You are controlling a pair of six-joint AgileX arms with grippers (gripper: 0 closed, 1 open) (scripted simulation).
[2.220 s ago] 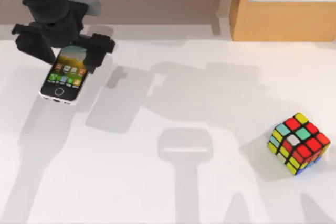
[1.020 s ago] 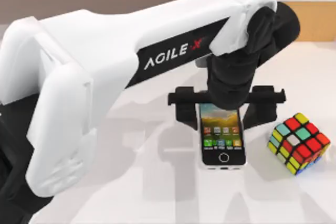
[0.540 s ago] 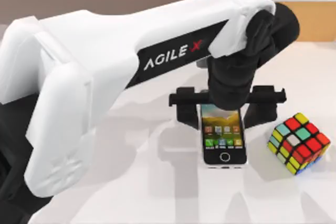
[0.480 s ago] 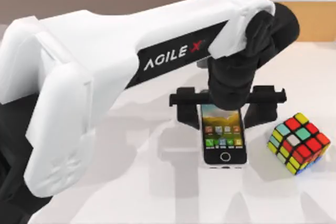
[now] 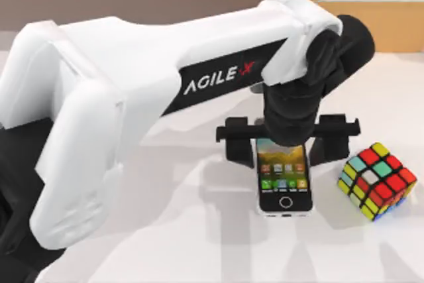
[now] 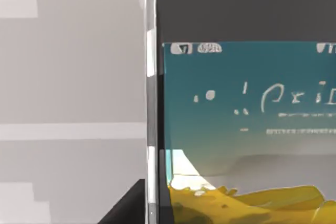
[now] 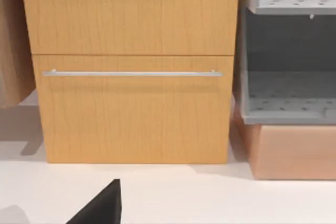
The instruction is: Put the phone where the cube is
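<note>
Phone (image 5: pixel 285 181): screen up, far end held in the left gripper (image 5: pixel 286 142), near end low over the tabletop (image 5: pixel 165 243), just left of the cube (image 5: pixel 376 180) and apart from it. Placement reads as a set-down beside the cube, whose spot is taken. Right arm: parked, gripper state cannot be told.

The left gripper (image 5: pixel 286 138) is covering the upper end of the phone (image 5: pixel 284 187) in the top view. In the left wrist view the picture's edges are cutting the phone (image 6: pixel 247 129) off.
</note>
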